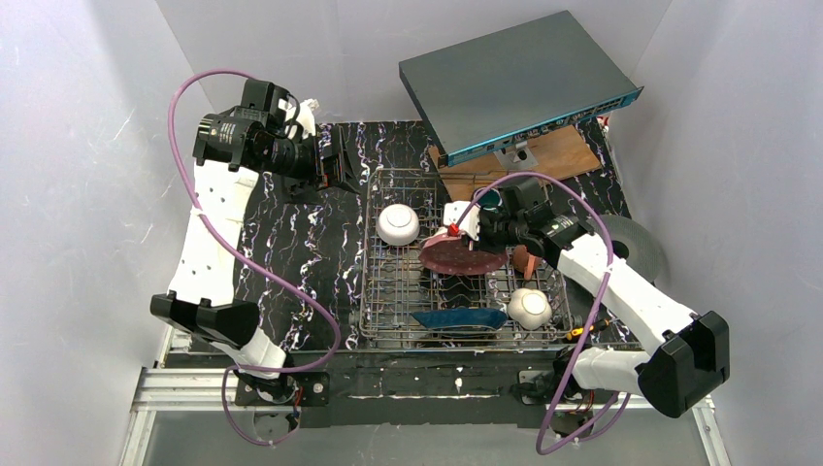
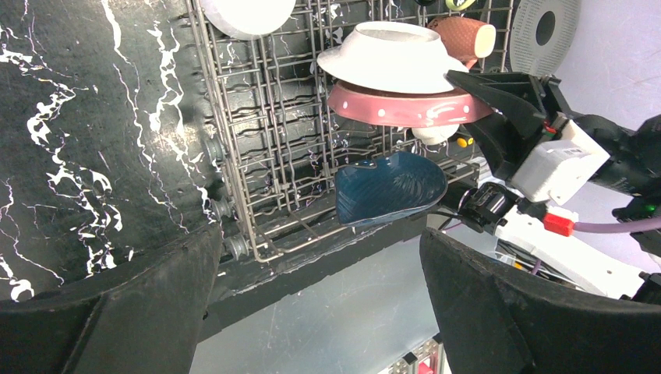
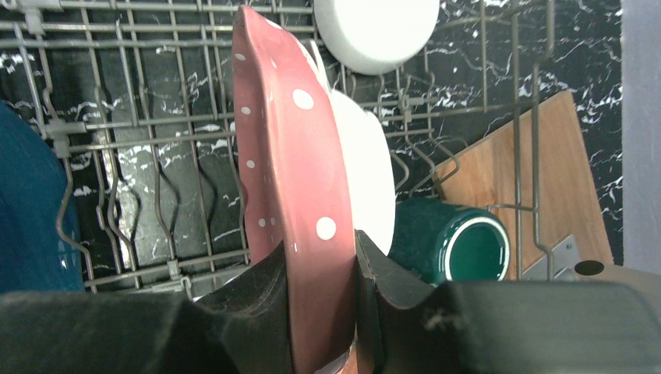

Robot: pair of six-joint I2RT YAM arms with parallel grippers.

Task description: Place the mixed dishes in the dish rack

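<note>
The pink dotted plate [image 3: 296,195] stands nearly on edge over the middle of the dish rack [image 1: 374,311], and the right gripper [image 3: 323,269] is clenched on its rim, one finger on each face. You cannot tell from these views whether its lower edge has reached the wires yet. The main risk is the white bowl [image 3: 366,156] just beside the plate's back face. If you tip the plate that way as you lower it, the two may knock together and chip. The grip takes only a narrow bite of the rim, so a bump against a tine could twist the plate loose and drop it toward the blue plate [image 1: 461,318] at the rack's near edge. Letting go before the edge sits between two tines would leave it free to fall flat. The left gripper [image 1: 335,167] hangs spread wide and empty, just left of the rack's far left corner.
</note>
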